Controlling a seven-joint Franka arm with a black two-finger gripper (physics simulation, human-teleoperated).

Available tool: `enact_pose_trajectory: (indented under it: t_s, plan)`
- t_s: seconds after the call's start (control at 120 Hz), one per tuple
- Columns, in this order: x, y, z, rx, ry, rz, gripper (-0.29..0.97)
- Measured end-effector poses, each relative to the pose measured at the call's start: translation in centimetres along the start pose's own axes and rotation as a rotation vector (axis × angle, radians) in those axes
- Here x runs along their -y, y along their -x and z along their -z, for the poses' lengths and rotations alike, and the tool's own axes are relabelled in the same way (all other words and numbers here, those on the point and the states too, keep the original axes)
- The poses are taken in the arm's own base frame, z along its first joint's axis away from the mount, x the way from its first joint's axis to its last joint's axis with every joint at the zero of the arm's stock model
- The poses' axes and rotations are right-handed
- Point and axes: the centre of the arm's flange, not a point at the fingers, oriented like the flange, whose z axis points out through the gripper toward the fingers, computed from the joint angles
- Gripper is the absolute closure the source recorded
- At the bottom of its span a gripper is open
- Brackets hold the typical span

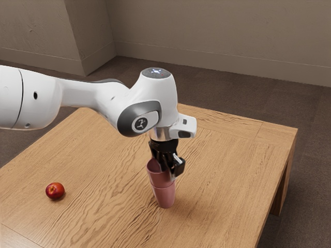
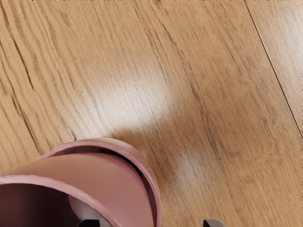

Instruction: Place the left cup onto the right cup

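The upper cup [image 1: 154, 171], pink, sits nested inside the lower cup [image 1: 166, 196] of the same pink. The pair stands upright as one stack near the middle of the wooden table [image 1: 232, 155]. In the wrist view the upper cup's wall [image 2: 75, 175] shows just inside the lower cup's rim [image 2: 150, 182], with a thin dark gap between the two.

The black gripper [image 1: 173, 168] hangs straight down over the stack, at the side of the upper cup's rim toward the exterior view's right. Its fingers straddle that wall. One fingertip [image 2: 90, 222] is inside the cup's mouth, while the other is outside and stands clear of both cups with bare wood between. From what I can see, the grip is let go and the jaws are parted, not pinching the cup.

A red apple [image 1: 55, 190] lies well apart from the cups, toward the exterior view's left.
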Motion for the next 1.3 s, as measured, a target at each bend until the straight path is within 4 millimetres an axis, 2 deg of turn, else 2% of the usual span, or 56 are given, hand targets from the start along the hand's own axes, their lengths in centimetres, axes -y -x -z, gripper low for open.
enact_pose_trajectory:
  t_s: [0.075,0.125,0.317,0.433,0.533,0.617,0.725,0.783,0.842,0.925,1.042,1.3]
  plan:
    - [-0.1,0.0,0.5,-0.009,0.001,0.001,0.26]
    - [-0.1,0.2,1.6,-0.026,0.001,0.002,0.21]
    - [0.2,0.6,7.6,-0.113,0.001,0.009,0.08]
    - [1.8,-0.2,11.2,-0.134,-0.003,0.034,0.05]
    - [5.3,-1.0,13.5,-0.135,-0.014,0.086,0.03]
    - [10.2,-1.3,14.5,-0.132,-0.028,0.157,0.02]
    - [16.2,-0.6,15.5,-0.126,-0.039,0.239,0.01]
    - [18.3,-0.2,15.9,-0.122,-0.042,0.264,0.01]
    - [19.6,0.0,16.7,-0.122,-0.044,0.274,0.01]
    - [20.3,0.2,17.7,-0.125,-0.042,0.267,0.0]
    - [20.1,0.4,18.7,-0.119,-0.041,0.243,0.0]
    - [19.8,0.9,18.7,-0.085,-0.03,0.21,0.0]
